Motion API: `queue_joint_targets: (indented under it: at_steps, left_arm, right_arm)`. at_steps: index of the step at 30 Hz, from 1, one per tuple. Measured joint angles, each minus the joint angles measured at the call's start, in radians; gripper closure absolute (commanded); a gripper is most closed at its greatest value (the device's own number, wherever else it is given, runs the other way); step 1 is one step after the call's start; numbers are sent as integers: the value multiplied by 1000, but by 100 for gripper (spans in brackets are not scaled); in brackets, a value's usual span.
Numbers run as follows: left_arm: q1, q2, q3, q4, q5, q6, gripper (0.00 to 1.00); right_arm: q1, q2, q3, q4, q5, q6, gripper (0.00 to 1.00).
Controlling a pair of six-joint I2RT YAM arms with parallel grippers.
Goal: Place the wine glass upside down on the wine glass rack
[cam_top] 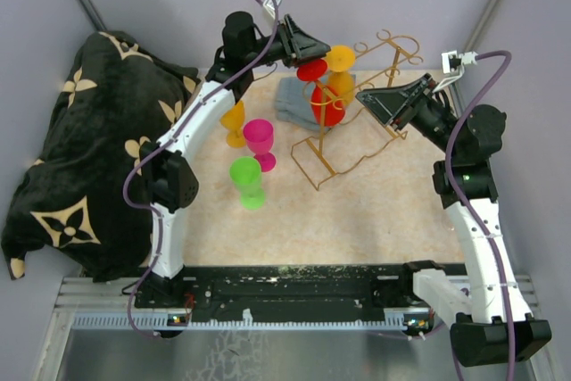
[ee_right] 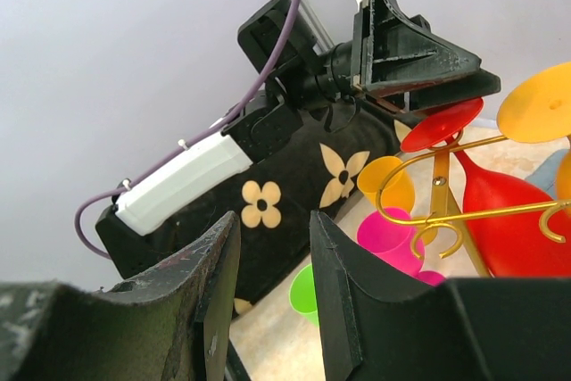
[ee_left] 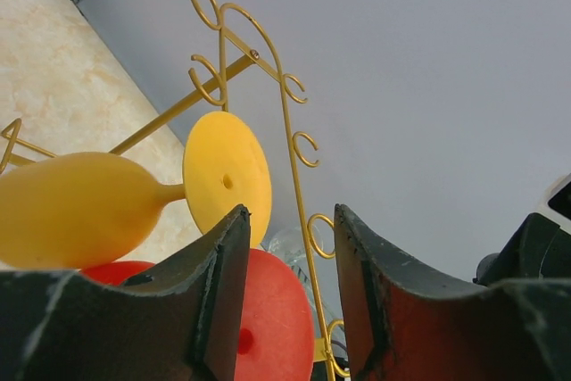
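Observation:
The gold wire wine glass rack [cam_top: 361, 122] stands at the back right. A red wine glass [cam_top: 326, 106] hangs in it bowl down, its foot [cam_top: 311, 70] above the top rail. A yellow wine glass [cam_top: 340, 82] hangs beside it. My left gripper [cam_top: 323, 49] is open just by the red foot. In the left wrist view the red foot [ee_left: 268, 318] shows between the open fingers of that gripper [ee_left: 292, 216], with the yellow glass [ee_left: 80, 207] and the rack [ee_left: 285, 104] beyond. My right gripper [cam_top: 364, 95] is open and empty [ee_right: 272, 218] to the right of the rack [ee_right: 446, 211].
An orange glass [cam_top: 234, 122], a pink glass [cam_top: 260, 140] and a green glass [cam_top: 247, 176] stand upright left of the rack. A grey cloth [cam_top: 290, 100] lies behind it. A black flowered blanket [cam_top: 80, 149] covers the left side.

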Motion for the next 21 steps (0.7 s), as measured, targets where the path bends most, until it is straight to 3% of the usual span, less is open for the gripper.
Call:
queue_joint_targets:
  at_steps: [21]
  left_arm:
    - [-2,-90,-45,56,-5,13,46]
  right_arm:
    - [0,2,-5,-51,12,-23,62]
